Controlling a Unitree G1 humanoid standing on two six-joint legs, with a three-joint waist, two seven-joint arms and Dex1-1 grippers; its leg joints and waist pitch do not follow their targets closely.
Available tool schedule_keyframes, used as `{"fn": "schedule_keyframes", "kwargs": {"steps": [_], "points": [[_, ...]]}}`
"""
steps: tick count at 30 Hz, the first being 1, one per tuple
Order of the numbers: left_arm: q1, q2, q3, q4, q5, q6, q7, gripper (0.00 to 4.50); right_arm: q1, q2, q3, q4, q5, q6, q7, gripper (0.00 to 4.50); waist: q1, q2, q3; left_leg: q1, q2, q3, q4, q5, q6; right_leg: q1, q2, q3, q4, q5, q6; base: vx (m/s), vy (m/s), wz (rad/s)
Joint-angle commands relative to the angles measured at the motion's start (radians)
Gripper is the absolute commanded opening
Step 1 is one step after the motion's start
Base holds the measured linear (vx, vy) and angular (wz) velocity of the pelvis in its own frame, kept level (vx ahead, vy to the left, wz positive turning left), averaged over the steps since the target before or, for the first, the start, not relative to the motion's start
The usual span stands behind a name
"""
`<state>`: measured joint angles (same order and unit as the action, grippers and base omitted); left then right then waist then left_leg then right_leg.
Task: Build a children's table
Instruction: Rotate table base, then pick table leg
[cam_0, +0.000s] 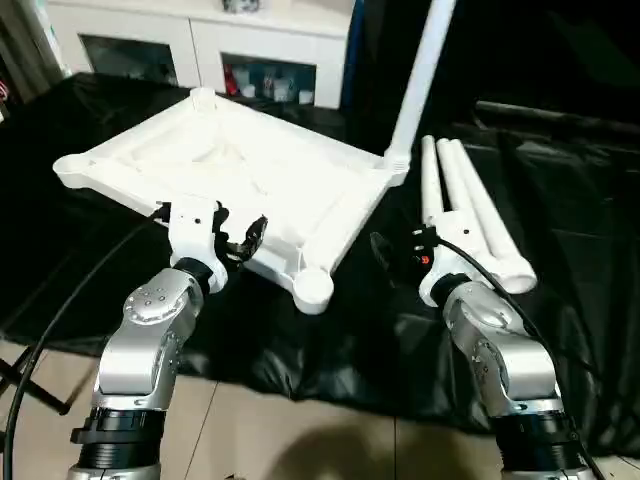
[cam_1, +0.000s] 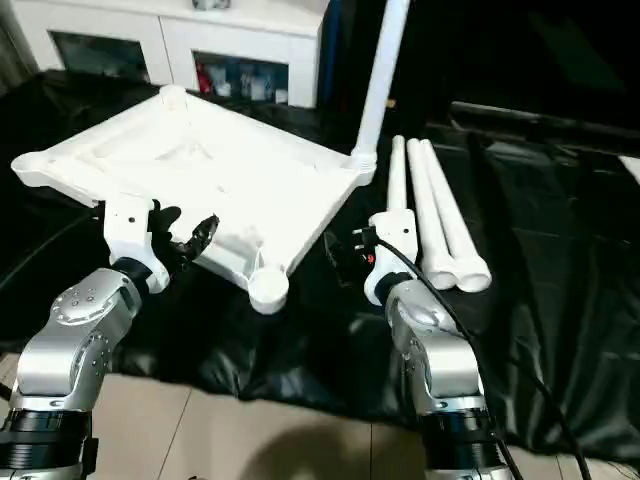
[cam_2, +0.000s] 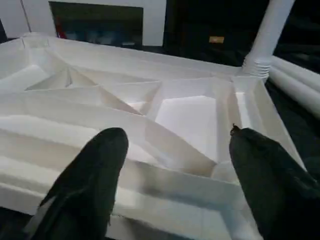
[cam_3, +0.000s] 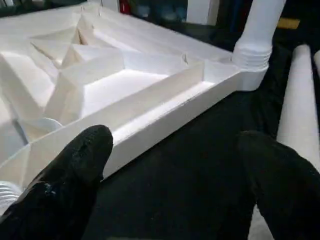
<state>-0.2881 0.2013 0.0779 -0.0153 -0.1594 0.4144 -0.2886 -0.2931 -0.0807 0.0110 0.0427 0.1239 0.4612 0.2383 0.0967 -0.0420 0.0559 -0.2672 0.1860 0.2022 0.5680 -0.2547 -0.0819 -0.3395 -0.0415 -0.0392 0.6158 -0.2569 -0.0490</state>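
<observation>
The white table top (cam_0: 250, 170) lies underside up on the black-covered work table, its ribs showing. One white leg (cam_0: 422, 70) stands upright in the far right corner socket (cam_3: 252, 55). Three loose legs (cam_0: 470, 210) lie side by side on the cloth to the right. My left gripper (cam_0: 242, 238) is open at the top's near rim (cam_2: 165, 185), which runs just ahead of its fingers (cam_2: 90, 180). My right gripper (cam_0: 400, 252) is open and empty, low over the cloth between the top's right rim (cam_3: 165, 107) and the loose legs.
A white cabinet (cam_0: 200, 40) with glass doors stands behind the work table. The near corner socket (cam_0: 312, 287) of the top sits close to the table's front edge. A black cable (cam_0: 60, 310) hangs by my left arm over the pale floor (cam_0: 300, 440).
</observation>
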Motion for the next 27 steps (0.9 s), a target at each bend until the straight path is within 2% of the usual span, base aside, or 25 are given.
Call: {"fn": "schedule_keyframes", "kwargs": {"steps": [1, 2, 3, 4, 5, 6, 7, 8, 9, 10, 11, 12, 13, 14, 15, 16, 17, 18, 19, 20, 21, 23, 24, 26, 27], "points": [[-0.027, -0.001, -0.006, 0.004, -0.002, 0.004, 0.001, 4.20, 0.000, -0.012, -0.006, -0.012, 0.000, 0.017, -0.009, 4.39, -0.015, 0.018, -0.059, 0.093, 0.059, 0.012, -0.074, -0.131, -0.050, -0.006, -0.020, 0.040, -0.015, 0.073, -0.248, 0.106, 0.002, -0.33], [-0.028, 0.000, -0.007, 0.005, -0.003, 0.004, 0.001, 4.20, -0.001, -0.010, -0.009, -0.010, -0.001, 0.021, -0.015, 4.39, -0.014, 0.009, -0.057, 0.085, 0.038, 0.028, -0.068, -0.154, -0.062, 0.007, -0.018, 0.052, -0.018, 0.089, -0.254, 0.102, -0.006, -0.52], [-0.029, 0.000, -0.007, 0.006, -0.004, 0.003, 0.002, 4.27, -0.003, -0.009, -0.011, -0.007, -0.002, 0.020, -0.018, 4.39, 0.012, -0.012, -0.060, 0.023, -0.045, 0.054, -0.025, -0.191, -0.079, 0.092, 0.002, 0.127, -0.040, 0.129, -0.275, 0.081, 0.025, -0.38], [-0.029, 0.000, -0.006, 0.006, -0.004, 0.003, 0.002, 4.33, -0.004, -0.009, -0.011, -0.006, -0.003, 0.018, -0.018, 4.39, 0.050, -0.012, -0.069, -0.082, -0.038, -0.022, 0.054, -0.139, 0.020, 0.175, -0.121, 0.189, -0.082, 0.176, -0.310, 0.081, 0.025, -0.38], [-0.029, 0.000, -0.006, 0.006, -0.005, 0.003, 0.002, 4.33, -0.004, -0.010, -0.011, -0.005, -0.003, 0.017, -0.018, 4.39, 0.052, -0.006, -0.071, -0.109, -0.020, -0.051, 0.087, -0.093, 0.033, 0.184, -0.159, 0.206, -0.088, 0.209, -0.341, 0.070, 0.050, -0.10], [-0.030, 0.000, -0.005, 0.007, -0.006, 0.003, 0.002, 4.47, -0.006, -0.010, -0.010, -0.003, -0.006, 0.012, -0.016, 4.39, 0.053, 0.011, -0.080, -0.169, 0.003, -0.092, 0.094, 0.016, 0.028, 0.196, -0.141, 0.183, -0.060, 0.376, -0.347, 0.000, 0.000, 0.00], [-0.030, 0.000, -0.005, 0.007, -0.006, 0.003, 0.002, 4.47, -0.006, -0.010, -0.009, -0.003, -0.007, 0.011, -0.015, 4.39, 0.031, 0.037, -0.086, -0.149, 0.013, -0.093, 0.014, 0.152, 0.024, 0.158, -0.055, 0.087, -0.013, 0.466, -0.252, 0.000, 0.000, 0.00], [-0.030, 0.000, -0.004, 0.007, -0.007, 0.003, 0.001, 4.47, -0.005, -0.010, -0.008, -0.003, -0.008, 0.011, -0.015, 4.39, 0.015, 0.079, -0.089, -0.081, 0.048, -0.123, -0.022, 0.217, 0.026, 0.085, -0.005, 0.019, 0.032, 0.366, -0.176, -0.035, 0.050, -0.14], [-0.031, 0.000, -0.004, 0.008, -0.007, 0.002, 0.001, 4.47, -0.005, -0.010, -0.007, -0.004, -0.008, 0.012, -0.015, 4.39, -0.059, 0.071, -0.084, 0.051, 0.151, -0.228, -0.047, 0.237, 0.217, -0.053, -0.022, -0.014, 0.096, -0.020, -0.068, 0.000, 0.000, 0.00], [-0.033, 0.000, -0.004, 0.011, -0.007, 0.001, 0.001, 4.47, -0.006, -0.011, -0.005, -0.004, -0.009, 0.014, -0.015, 4.39, -0.052, 0.066, -0.089, 0.085, 0.168, -0.242, -0.029, 0.241, 0.323, -0.084, -0.045, -0.012, 0.104, -0.102, -0.031, 0.000, 0.000, 0.00], [-0.034, 0.000, -0.003, 0.013, -0.007, 0.000, 0.001, 4.47, -0.006, -0.012, -0.004, -0.005, -0.009, 0.014, -0.015, 4.39, -0.049, 0.059, -0.077, 0.056, 0.152, -0.213, -0.025, 0.223, 0.426, -0.100, -0.060, -0.010, 0.125, -0.066, 0.026, 0.087, -0.033, -0.06], [-0.038, 0.000, -0.003, 0.016, -0.007, -0.002, 0.000, 4.47, -0.005, -0.014, -0.003, -0.009, -0.008, 0.017, -0.018, 4.39, -0.053, 0.038, -0.073, 0.040, 0.102, -0.174, -0.029, 0.152, 0.457, -0.096, -0.061, -0.008, 0.089, 0.005, 0.038, 0.000, 0.000, 0.00], [-0.038, 0.000, -0.004, 0.016, -0.007, -0.003, -0.001, 4.47, -0.005, -0.015, -0.003, -0.011, -0.007, 0.017, -0.018, 4.39, -0.050, 0.003, -0.067, -0.002, 0.013, -0.108, 0.008, 0.060, 0.400, -0.049, -0.088, 0.022, -0.010, 0.093, -0.027, 0.000, 0.000, 0.00], [-0.038, 0.000, -0.004, 0.017, -0.006, -0.003, -0.002, 4.47, -0.004, -0.015, -0.003, -0.012, -0.007, 0.018, -0.020, 4.39, -0.037, -0.011, -0.068, -0.057, -0.029, -0.082, 0.017, 0.014, 0.362, 0.013, -0.101, 0.048, -0.044, 0.020, -0.067, 0.021, -0.053, 0.08], [-0.040, 0.000, -0.006, 0.018, -0.005, -0.003, -0.001, 4.47, -0.004, -0.016, -0.003, -0.012, -0.007, 0.018, -0.021, 4.39, -0.003, -0.024, -0.072, -0.106, -0.054, -0.071, 0.077, -0.020, 0.263, 0.091, -0.171, 0.119, -0.099, -0.184, -0.133, 0.029, -0.064, 0.11], [-0.041, 0.000, -0.007, 0.019, -0.005, -0.003, 0.000, 4.47, -0.005, -0.017, -0.004, -0.012, -0.007, 0.018, -0.021, 4.39, 0.015, -0.018, -0.077, -0.129, -0.037, -0.083, 0.097, 0.017, 0.189, 0.120, -0.187, 0.132, -0.104, -0.223, -0.209, 0.029, -0.064, 0.11], [-0.042, 0.001, -0.009, 0.020, -0.004, -0.003, 0.000, 4.47, -0.006, -0.017, -0.005, -0.011, -0.009, 0.019, -0.021, 4.39, 0.016, -0.012, -0.075, -0.143, -0.031, -0.087, 0.093, 0.047, 0.163, 0.129, -0.178, 0.122, -0.098, -0.195, -0.232, 0.061, -0.055, 0.07], [-0.041, 0.001, -0.011, 0.019, -0.006, -0.013, -0.005, 4.47, -0.010, -0.018, -0.005, -0.010, -0.014, 0.022, -0.021, 4.39, 0.011, 0.015, -0.067, -0.135, -0.006, -0.088, 0.041, 0.106, 0.131, 0.105, -0.146, 0.078, -0.083, -0.114, -0.251, 0.055, -0.023, -0.05], [-0.041, 0.005, -0.014, 0.019, -0.002, -0.012, -0.007, 4.47, -0.018, -0.020, -0.007, -0.009, -0.015, 0.034, -0.023, 4.39, -0.010, 0.034, -0.072, -0.115, 0.001, -0.084, 0.001, 0.187, 0.114, 0.075, -0.074, 0.028, -0.040, 0.027, -0.218, 0.055, -0.023, -0.05], [-0.044, 0.012, -0.018, 0.023, 0.002, -0.017, -0.013, 4.47, -0.033, -0.022, -0.013, -0.007, -0.008, 0.058, -0.024, 4.39, -0.017, 0.037, -0.076, -0.084, 0.009, -0.088, -0.004, 0.204, 0.125, 0.049, -0.060, 0.018, -0.026, 0.089, -0.200, 0.000, 0.000, 0.00], [-0.047, 0.015, -0.020, 0.026, 0.005, -0.019, -0.017, 4.50, -0.042, -0.024, -0.017, -0.005, -0.002, 0.072, -0.025, 4.44, -0.030, 0.038, -0.093, -0.051, 0.018, -0.102, 0.010, 0.326, 0.159, 0.027, -0.057, 0.014, 0.006, 0.244, -0.197, 0.063, 0.005, 0.00], [-0.058, 0.030, -0.021, 0.032, -0.001, -0.023, -0.046, 4.50, -0.072, -0.030, -0.029, 0.006, 0.025, 0.084, -0.006, 4.44, -0.025, 0.032, -0.100, -0.052, 0.011, -0.105, 0.036, 0.552, 0.176, 0.008, -0.063, 0.026, 0.020, 0.449, -0.187, 0.032, 0.003, 0.00], [-0.065, 0.041, -0.023, 0.036, -0.008, -0.015, -0.070, 4.50, -0.092, -0.032, -0.036, 0.020, 0.038, 0.091, 0.000, 4.44, -0.019, 0.028, -0.102, -0.068, 0.005, -0.102, 0.043, 0.635, 0.152, 0.014, -0.066, 0.036, 0.027, 0.537, -0.178, 0.000, 0.000, 0.00], [-0.074, 0.064, -0.037, 0.039, -0.013, -0.005, -0.109, 4.50, -0.127, -0.035, -0.040, 0.054, 0.041, 0.093, 0.005, 4.44, -0.013, 0.030, -0.096, -0.077, 0.002, -0.092, 0.035, 0.541, 0.095, 0.014, -0.070, 0.037, 0.019, 0.498, -0.168, 0.000, 0.000, 0.00], [-0.076, 0.072, -0.042, 0.039, -0.015, -0.004, -0.119, 4.50, -0.138, -0.034, -0.041, 0.066, 0.037, 0.092, 0.007, 4.44, -0.012, 0.032, -0.088, -0.080, 0.009, -0.088, 0.025, 0.410, 0.058, 0.013, -0.077, 0.039, 0.009, 0.424, -0.176, 0.000, 0.000, 0.00]]}}
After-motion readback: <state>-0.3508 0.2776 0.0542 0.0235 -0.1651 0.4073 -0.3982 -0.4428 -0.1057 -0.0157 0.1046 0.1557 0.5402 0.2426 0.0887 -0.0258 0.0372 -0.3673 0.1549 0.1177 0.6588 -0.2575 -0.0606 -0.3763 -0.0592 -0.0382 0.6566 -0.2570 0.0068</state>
